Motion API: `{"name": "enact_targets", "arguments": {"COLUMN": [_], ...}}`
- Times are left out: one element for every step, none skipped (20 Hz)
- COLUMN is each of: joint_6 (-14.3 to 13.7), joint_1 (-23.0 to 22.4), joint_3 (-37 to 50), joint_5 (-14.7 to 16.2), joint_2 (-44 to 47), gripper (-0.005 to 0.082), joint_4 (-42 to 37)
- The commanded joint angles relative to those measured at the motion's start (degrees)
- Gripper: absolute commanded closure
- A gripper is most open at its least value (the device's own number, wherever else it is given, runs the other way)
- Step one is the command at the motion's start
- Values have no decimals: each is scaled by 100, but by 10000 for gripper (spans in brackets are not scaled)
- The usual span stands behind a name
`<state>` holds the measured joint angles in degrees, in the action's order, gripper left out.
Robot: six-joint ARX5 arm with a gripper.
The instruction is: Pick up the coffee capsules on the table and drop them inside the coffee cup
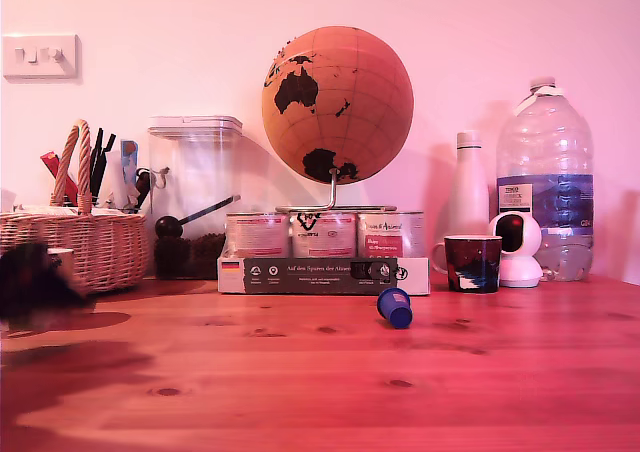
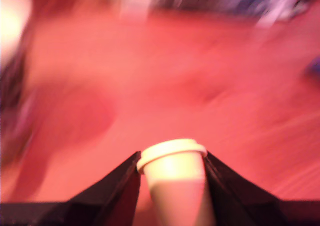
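In the wrist view a cream-beige coffee capsule (image 2: 175,173) stands rim up between two black fingers (image 2: 122,186), and my gripper (image 2: 172,158) is shut on it. The exterior view shows the gripper (image 1: 32,284) only as a dark motion blur low over the table at that view's far left. The glossy blue capsule (image 1: 394,307) lies on its side on the wood, in front of the box of tins. A pale blurred shape (image 2: 11,28) fills a corner of the wrist view; I cannot tell whether it is the printed coffee cup.
A wicker basket (image 1: 90,247) of utensils stands just behind the gripper. Along the wall are a clear jar (image 1: 195,197), a box of tins (image 1: 325,272) under a globe (image 1: 337,104), a dark handled mug (image 1: 472,262), a white bottle and a large water bottle (image 1: 545,177).
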<state>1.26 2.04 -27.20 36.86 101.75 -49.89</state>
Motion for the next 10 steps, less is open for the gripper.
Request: {"name": "enact_targets", "arguments": {"joint_6": [-17, -13, 7, 22, 22, 17, 15, -37, -94, -94], "joint_1": [4, 4, 4, 4, 7, 9, 11, 13, 24, 48], "joint_3": [50, 50, 50, 50, 50, 48, 39, 33, 13, -13], "joint_5": [232, 282, 280, 271, 212, 92, -151, -372, -737, -1029], "joint_2": [-260, -424, -588, -756, -933, -1104, -1292, -1456, -1580, -1700], "gripper": [557, 557, 557, 557, 557, 557, 557, 557, 557, 557], "joint_4": [-44, -39, -33, -39, -42, -48, -44, -42, -37, -9]}}
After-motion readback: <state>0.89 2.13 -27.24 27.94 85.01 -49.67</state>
